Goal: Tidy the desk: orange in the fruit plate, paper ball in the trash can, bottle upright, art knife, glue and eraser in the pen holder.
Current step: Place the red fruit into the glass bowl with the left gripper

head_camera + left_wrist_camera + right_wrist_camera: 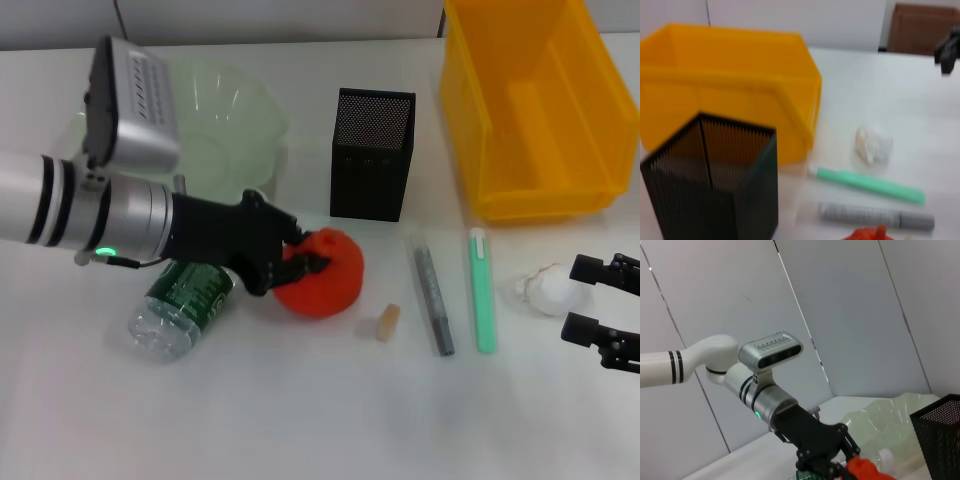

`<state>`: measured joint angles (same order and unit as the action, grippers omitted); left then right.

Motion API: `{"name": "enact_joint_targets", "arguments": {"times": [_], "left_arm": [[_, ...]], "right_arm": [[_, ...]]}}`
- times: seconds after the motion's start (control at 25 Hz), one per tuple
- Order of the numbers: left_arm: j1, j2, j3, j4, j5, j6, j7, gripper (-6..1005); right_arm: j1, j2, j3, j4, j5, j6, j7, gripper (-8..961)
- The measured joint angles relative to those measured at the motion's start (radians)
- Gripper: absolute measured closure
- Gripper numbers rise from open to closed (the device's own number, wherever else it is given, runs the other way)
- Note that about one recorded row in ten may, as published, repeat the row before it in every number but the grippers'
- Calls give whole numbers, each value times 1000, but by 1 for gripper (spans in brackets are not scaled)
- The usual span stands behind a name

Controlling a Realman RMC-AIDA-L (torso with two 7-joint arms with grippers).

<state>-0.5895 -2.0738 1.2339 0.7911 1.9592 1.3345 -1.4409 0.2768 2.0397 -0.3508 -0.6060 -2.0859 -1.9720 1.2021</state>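
Your left gripper (303, 252) is closed around the orange (325, 275), which sits on the white desk (300, 410) just in front of the black mesh pen holder (372, 155); its black fingers (305, 265) press against the fruit's near-left side and top. The fruit plate (225, 125) stands behind the left arm, apart from the orange. Under that arm the water bottle (180, 305) lies on its side, its green label facing up, just beside the orange. To the right of the orange you have the small tan eraser (388, 322), then a grey pen-shaped tool (433, 297) and a mint-green one (483, 290), lying roughly parallel and near each other; you cannot tell from these views which is the art knife and which the glue. The paper ball (545, 290) rests further right, in front of the yellow trash can (535, 110). Your right gripper (605, 300) hangs at the right edge of the desk, fingers spread apart, just beside the paper ball and holding nothing.
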Motion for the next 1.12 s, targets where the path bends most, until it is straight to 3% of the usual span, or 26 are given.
{"name": "enact_joint_targets", "arguments": {"times": [0.08,0.2,0.44,0.52,0.56,0.72,0.96,1.12], "left_arm": [[11,2,-20,23,-44,35,0,784],[40,5,-109,89,-109,122,0,811],[81,15,-437,168,-154,134,-43,846],[80,18,-463,165,-150,114,-66,854],[77,31,-504,157,-139,37,-132,858],[84,38,-510,145,-137,-45,-154,875],[90,28,-514,141,-148,-79,-154,685],[109,27,-516,144,-181,-20,-158,492]], "right_arm": [[0,0,1,0,1,-1,0,134],[0,-1,2,0,2,-1,0,133],[1,1,38,0,5,-1,1,133],[1,1,40,1,6,-1,1,133],[2,2,40,1,6,-1,1,133],[12,2,40,2,6,-1,1,134],[31,2,39,16,6,1,2,134],[53,2,39,7,6,-11,20,134]]}}
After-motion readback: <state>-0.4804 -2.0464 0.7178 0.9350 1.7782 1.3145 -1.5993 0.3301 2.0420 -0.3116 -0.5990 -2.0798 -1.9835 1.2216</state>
